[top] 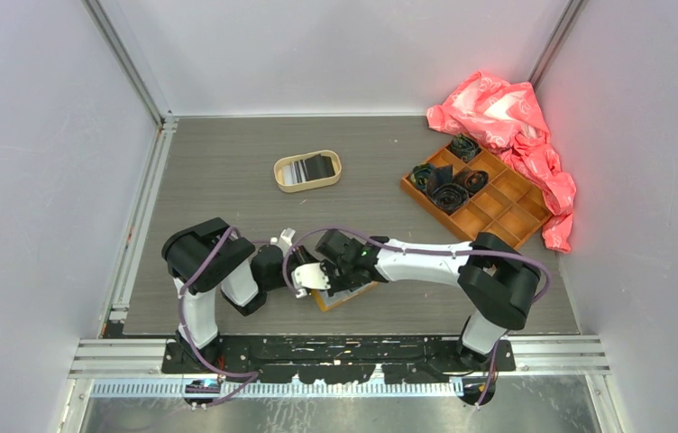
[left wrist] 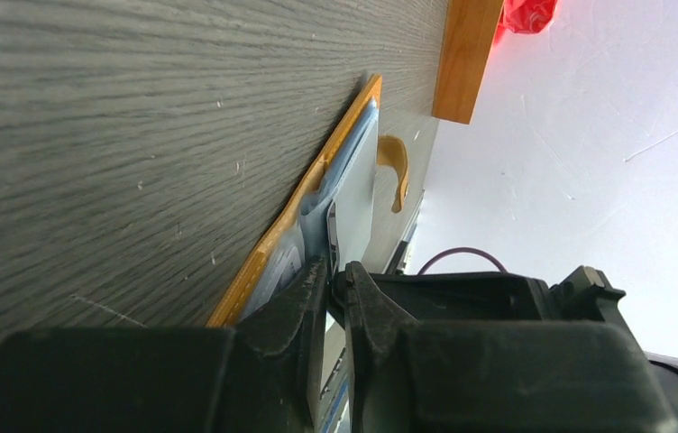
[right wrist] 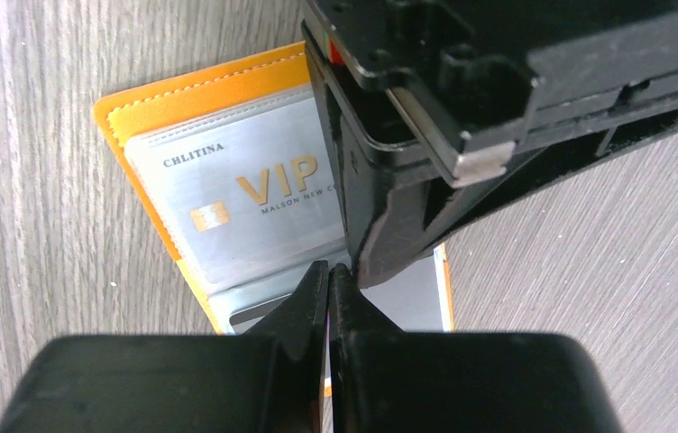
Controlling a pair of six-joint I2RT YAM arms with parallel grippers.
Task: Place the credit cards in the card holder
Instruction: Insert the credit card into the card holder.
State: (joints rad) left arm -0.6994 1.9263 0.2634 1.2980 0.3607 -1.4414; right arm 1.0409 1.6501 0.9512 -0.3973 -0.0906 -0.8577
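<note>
The orange card holder [top: 355,297] lies open near the table's front edge, beneath both grippers. In the right wrist view a pale silver credit card [right wrist: 245,194] marked VIP sits in the holder's [right wrist: 200,86] clear sleeve. My left gripper [left wrist: 335,271] stands a thin slit apart, with the edge of that pale card [left wrist: 355,171] running between its tips. My right gripper [right wrist: 328,269] is shut with nothing in it, its tips down on the sleeve. A striped card [top: 295,171] and a black card [top: 321,167] lie in the oval tray [top: 279,183].
An orange compartmented box [top: 498,209] with dark rolled items stands at the back right, beside a crumpled pink bag [top: 507,117]. The holder's snap tab [left wrist: 394,162] sticks out past its far edge. White walls enclose the table on three sides.
</note>
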